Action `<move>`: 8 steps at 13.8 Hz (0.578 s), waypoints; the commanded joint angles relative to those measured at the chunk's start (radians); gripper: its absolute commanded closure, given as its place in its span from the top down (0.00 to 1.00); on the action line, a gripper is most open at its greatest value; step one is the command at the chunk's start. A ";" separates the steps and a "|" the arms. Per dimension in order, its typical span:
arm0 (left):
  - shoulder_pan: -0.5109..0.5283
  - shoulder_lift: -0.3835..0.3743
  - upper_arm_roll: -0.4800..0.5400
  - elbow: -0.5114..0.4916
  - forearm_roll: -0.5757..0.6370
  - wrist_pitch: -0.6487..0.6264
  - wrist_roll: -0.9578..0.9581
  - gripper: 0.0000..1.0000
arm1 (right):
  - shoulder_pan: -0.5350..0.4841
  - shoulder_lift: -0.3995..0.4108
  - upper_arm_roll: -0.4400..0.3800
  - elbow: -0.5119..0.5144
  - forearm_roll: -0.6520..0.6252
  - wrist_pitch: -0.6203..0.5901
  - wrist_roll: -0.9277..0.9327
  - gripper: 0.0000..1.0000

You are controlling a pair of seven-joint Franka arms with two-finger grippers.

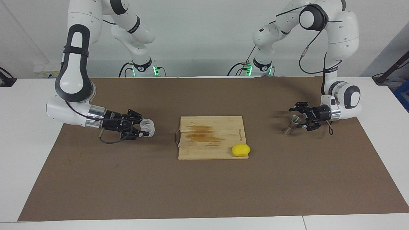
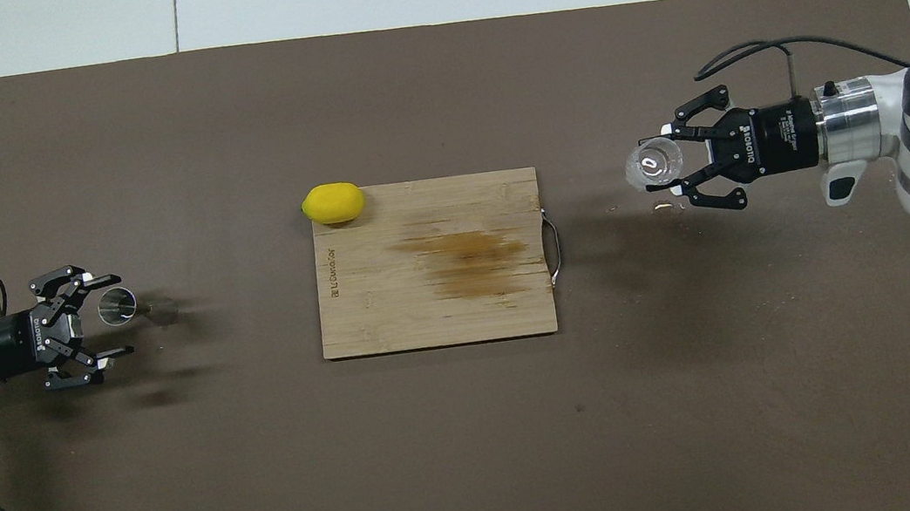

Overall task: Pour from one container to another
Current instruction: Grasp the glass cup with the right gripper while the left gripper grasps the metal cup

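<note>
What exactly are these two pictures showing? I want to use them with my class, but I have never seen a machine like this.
These are two white robot arms at a table, each ending in a two-finger gripper. One picture looks at them from across the table; the other looks down from above their end. On the brown mat lie a wooden cutting board with a lemon at its corner, and a small metal jigger standing near the left arm's end. The right gripper is shut on a clear plastic cup, lifted off the mat. The left gripper is open around the jigger without gripping it.
</note>
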 commanded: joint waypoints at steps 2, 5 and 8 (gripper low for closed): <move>-0.013 -0.013 0.009 -0.024 -0.033 0.039 0.043 1.00 | 0.021 -0.023 0.002 -0.035 0.017 0.022 0.061 0.00; -0.014 -0.013 0.009 -0.024 -0.042 0.042 0.043 1.00 | 0.039 -0.023 0.003 -0.044 0.017 0.079 0.140 0.00; -0.022 -0.013 0.009 -0.024 -0.056 0.048 0.046 0.88 | 0.044 -0.021 0.003 -0.044 0.017 0.094 0.128 0.00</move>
